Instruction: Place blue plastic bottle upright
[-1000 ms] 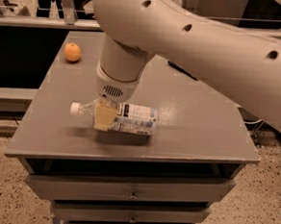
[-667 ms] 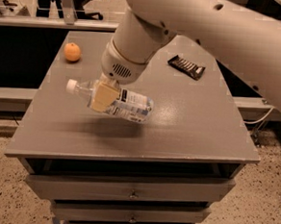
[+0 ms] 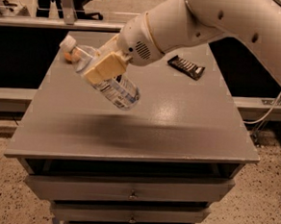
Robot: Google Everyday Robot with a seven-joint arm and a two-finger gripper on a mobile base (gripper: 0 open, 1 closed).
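**Bottle in the air, tilted, not yet upright**

Nearest the camera view were the drawer fronts (image 3: 130, 192) under the table's front edge. A blurred shadow lay on the grey table (image 3: 178, 121) just behind that edge. Above the left half, my gripper (image 3: 105, 68) was clamped across the blue plastic bottle (image 3: 120, 92), tan pads on its upper body just below the neck. The bottle was clear of the surface and slanted. Its white cap (image 3: 68, 43) pointed up toward the far-left corner and its base pointed down toward the middle.

My read of the step: tipping it vertical before lowering. To do it well I'd have to finish the wrist rotation until the base faced straight down. Then I'd descend slowly over bare tabletop, let the base sit flat, and only then release. A light bottle gripped high could wobble or tip.

Further back, an orange (image 3: 69, 57) peeked out behind the bottle neck near the far-left corner. A dark snack bar (image 3: 186, 67) lay toward the far-right corner, well apart from the bottle.

The surface was smooth, slightly glossy, level. Beyond it were speckled floor (image 3: 8, 206), a cable (image 3: 271, 106) on the right, and dim metal framing at the back.
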